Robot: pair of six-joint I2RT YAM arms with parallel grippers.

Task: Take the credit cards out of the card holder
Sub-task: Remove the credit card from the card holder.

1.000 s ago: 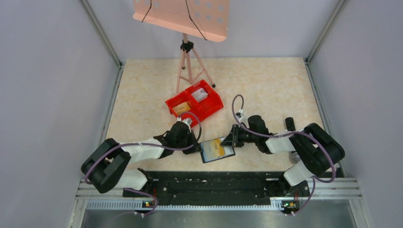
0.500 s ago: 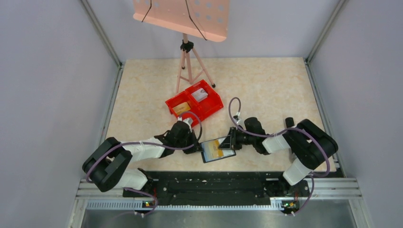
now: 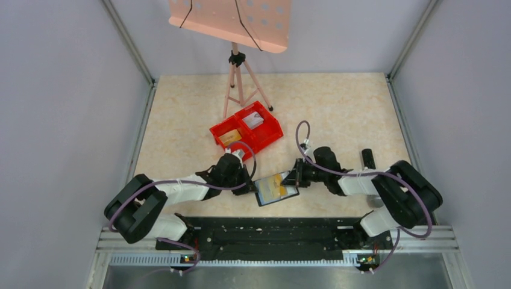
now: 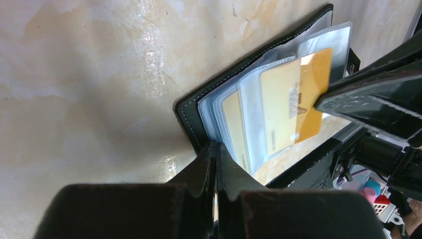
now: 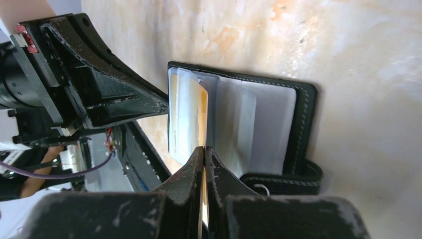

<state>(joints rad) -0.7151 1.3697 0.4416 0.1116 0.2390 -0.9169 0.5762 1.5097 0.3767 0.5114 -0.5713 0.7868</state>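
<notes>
One gold card (image 4: pixel 293 99) is pinched by the right gripper (image 5: pixel 204 148), the card holder (image 5: pixel 304 124) by the left gripper (image 4: pixel 215 145); a straight pull is likely needed next.

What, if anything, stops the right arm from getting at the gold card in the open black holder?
Nothing, it seems, so yes, it looks able. The card holder lies open, the left gripper pins one edge of it, and the right gripper is shut on the gold card, which juts out of it.
</notes>
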